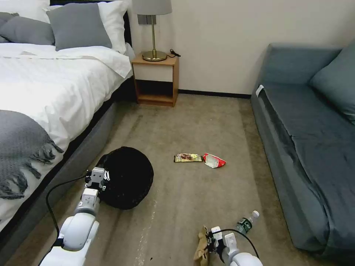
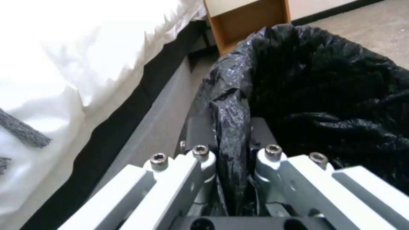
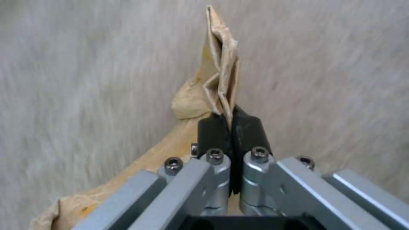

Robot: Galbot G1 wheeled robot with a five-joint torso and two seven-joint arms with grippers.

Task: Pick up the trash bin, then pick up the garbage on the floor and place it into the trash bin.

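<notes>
Trash bin (image 1: 125, 177), beside the bed (image 1: 55, 92), is held by left gripper (image 2: 232, 150) jaws clamped on its soft liner rim; right gripper (image 3: 230, 127) jaws pinch the light, crumply paper bag (image 3: 221, 73).

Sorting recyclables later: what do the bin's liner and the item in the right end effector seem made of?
Bin liner: thin glossy black plastic film, crinkled, with shiny highlights. Tan bag pinched in the right end effector: matte brown paper, by its sharp creases and folds.

black bin liner (image 1: 127, 177), tan paper bag (image 3: 221, 80)
</notes>
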